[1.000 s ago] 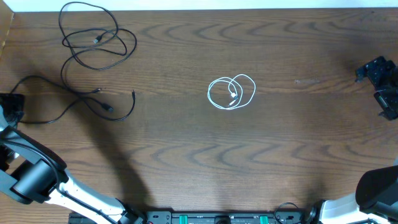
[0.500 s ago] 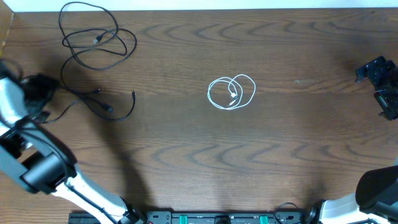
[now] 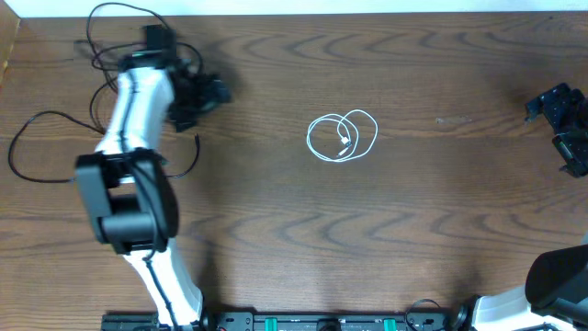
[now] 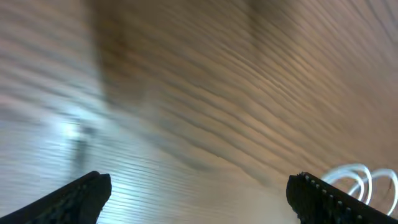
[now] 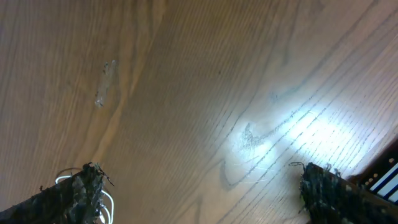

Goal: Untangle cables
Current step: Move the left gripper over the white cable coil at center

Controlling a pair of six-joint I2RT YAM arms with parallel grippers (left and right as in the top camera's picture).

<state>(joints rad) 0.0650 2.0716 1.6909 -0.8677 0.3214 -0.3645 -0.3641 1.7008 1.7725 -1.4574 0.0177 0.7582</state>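
Observation:
A white cable (image 3: 342, 136) lies coiled at the table's middle; part of it shows in the left wrist view (image 4: 364, 180) and a bit in the right wrist view (image 5: 106, 202). One black cable (image 3: 101, 46) loops at the far left corner, partly under my left arm. Another black cable (image 3: 37, 147) lies below it, its plug end (image 3: 197, 142) near the arm. My left gripper (image 3: 213, 95) is open and empty, above the table right of the black cables; its view is blurred. My right gripper (image 3: 562, 124) is open and empty at the far right edge.
The brown wooden table (image 3: 367, 230) fills the view. My left arm (image 3: 133, 119) reaches across the black cables. The arm bases and a black rail (image 3: 322, 322) sit along the front edge.
My left arm has swung from the left edge up and to the right, over the black cables. The lower black cable has not moved, but its left loop is now uncovered. The right arm has not moved.

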